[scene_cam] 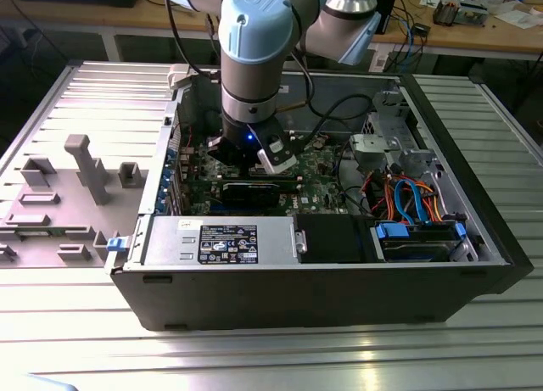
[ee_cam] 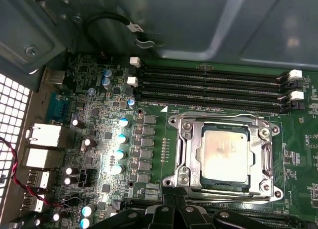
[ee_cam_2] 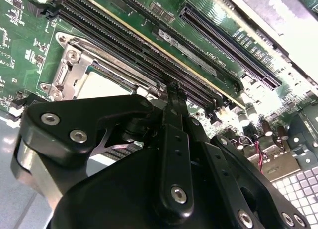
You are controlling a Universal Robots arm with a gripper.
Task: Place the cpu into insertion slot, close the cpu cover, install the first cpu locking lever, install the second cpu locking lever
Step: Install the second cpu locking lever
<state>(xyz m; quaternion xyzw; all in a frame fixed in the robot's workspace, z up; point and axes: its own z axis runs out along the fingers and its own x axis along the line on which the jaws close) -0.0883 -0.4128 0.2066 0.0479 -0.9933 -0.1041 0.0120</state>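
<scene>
The arm reaches down into the open computer case (scene_cam: 339, 264), its gripper (scene_cam: 254, 158) low over the green motherboard (scene_cam: 318, 166) toward the exterior view's left of the case's middle. The case walls ring the board closely; the power supply (scene_cam: 225, 242) lies along the near wall and the grey drive cage (scene_cam: 386, 145) with bundled orange and blue cables (scene_cam: 407, 196) crowds the exterior view's right, leaving little room beside the wrist.

The power supply carries a dark label (scene_cam: 227, 242); its print cannot be made out.

In the first wrist view the insertion slot (ee_cam: 223, 157) sits beside the long black memory slots (ee_cam: 213, 87), the cpu (ee_cam: 224, 155) seated in it and the cpu cover (ee_cam: 186, 154) lying closed as a silvery frame around it. The second wrist view shows the gripper's fingers (ee_cam_2: 174, 105) drawn together with almost no gap, holding nothing, their tips just beside the socket's edge. The locking levers cannot be told for certain.
</scene>
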